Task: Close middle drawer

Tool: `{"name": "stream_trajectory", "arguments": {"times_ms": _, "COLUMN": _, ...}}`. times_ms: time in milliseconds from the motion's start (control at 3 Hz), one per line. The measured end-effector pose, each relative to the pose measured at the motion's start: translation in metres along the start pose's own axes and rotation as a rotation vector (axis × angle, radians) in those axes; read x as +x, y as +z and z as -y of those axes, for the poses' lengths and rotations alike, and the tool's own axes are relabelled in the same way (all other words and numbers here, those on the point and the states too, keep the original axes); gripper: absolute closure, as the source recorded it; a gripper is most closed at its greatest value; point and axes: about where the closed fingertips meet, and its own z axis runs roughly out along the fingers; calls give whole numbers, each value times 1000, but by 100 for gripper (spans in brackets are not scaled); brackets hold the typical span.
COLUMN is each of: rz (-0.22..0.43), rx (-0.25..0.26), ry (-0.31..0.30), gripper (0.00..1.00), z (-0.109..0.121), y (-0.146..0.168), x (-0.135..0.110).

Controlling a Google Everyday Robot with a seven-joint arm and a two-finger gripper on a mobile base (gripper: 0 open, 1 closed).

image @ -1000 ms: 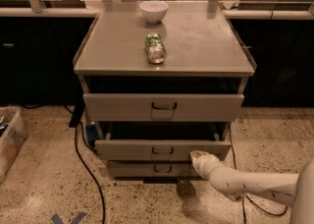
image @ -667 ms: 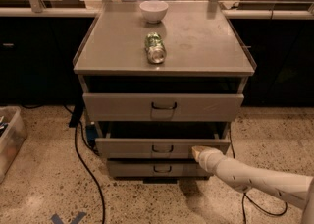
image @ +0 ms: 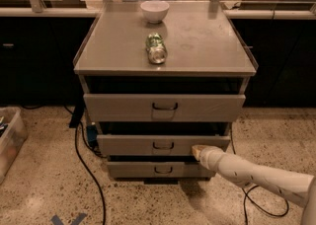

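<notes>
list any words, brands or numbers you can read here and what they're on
No text can be read.
Can lying on the cabinet top: green label, print too blurred.
Blue mark on the floor: no lettering.
Gripper, at the middle drawer front, right of its handle: no markings.

A small white ceramic bowl (image: 154, 11) stands upright near the back edge of the grey metal cabinet top (image: 207, 46). In front of it, apart, a crumpled green drink can (image: 156, 48) lies on its side. The tall-fronted top drawer (image: 197, 107) carries a dark loop handle. A black cable (image: 85, 162) trails over the speckled terrazzo floor (image: 44, 189) at left, near a clear plastic bin (image: 11, 140). The gripper (image: 195, 151) sits low against the cabinet front, right of centre.
</notes>
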Motion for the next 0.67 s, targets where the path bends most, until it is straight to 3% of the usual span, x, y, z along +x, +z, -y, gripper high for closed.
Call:
{"name": "stream_trajectory", "arguments": {"times_ms": 333, "rz": 65, "rx": 37, "ry": 22, "gripper": 100, "z": 9, "y": 20, "x": -18}}
{"name": "stream_trajectory", "arguments": {"times_ms": 667, "rz": 65, "rx": 37, "ry": 22, "gripper": 100, "z": 8, "y": 18, "x": -17}}
